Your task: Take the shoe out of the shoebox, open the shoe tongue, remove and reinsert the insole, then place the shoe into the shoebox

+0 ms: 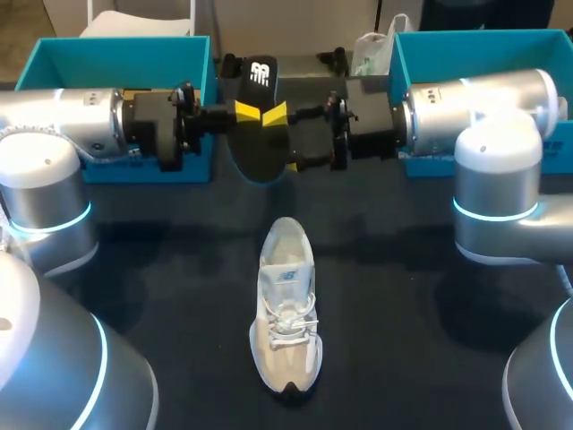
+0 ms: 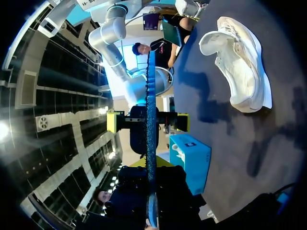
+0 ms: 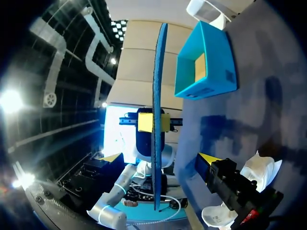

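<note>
Black insole [image 1: 260,148]: out of the shoe and held in the air at 12 o'clock from it, flat between the two arms and clear of the table.
White shoe [image 1: 286,305]: upright on the dark table [image 1: 403,296], toe at 6 o'clock and opening at 12 o'clock, with nothing holding it.
Left gripper [image 3: 153,122]: clamped on the insole around mid-length, one yellow tip on each face.
Right gripper [image 3: 160,158]: fingers spread wide, one on either side of the insole, neither touching it.
Step in hand: this looks like a mid-air handover, or a second grip, before the insole goes back in.
Doing it well: bring the right fingers together on the insole's faces just beside the left tips, not over them. Let the left go only once the right pinch is firm, since thin foam will likely flop from a weak hold.
Next need: the insole's toe end should lead into the opening, so a grip near its heel end suits best.
Risk: the shoe is unbraced and may slide toward 6 o'clock when pushed, so the free gripper should steady its heel.
Left shoebox [image 1: 134,54]: at 10 o'clock from the shoe, behind the left arm.
Right shoebox [image 1: 483,54]: at 2 o'clock from the shoe, behind the right arm.
</note>
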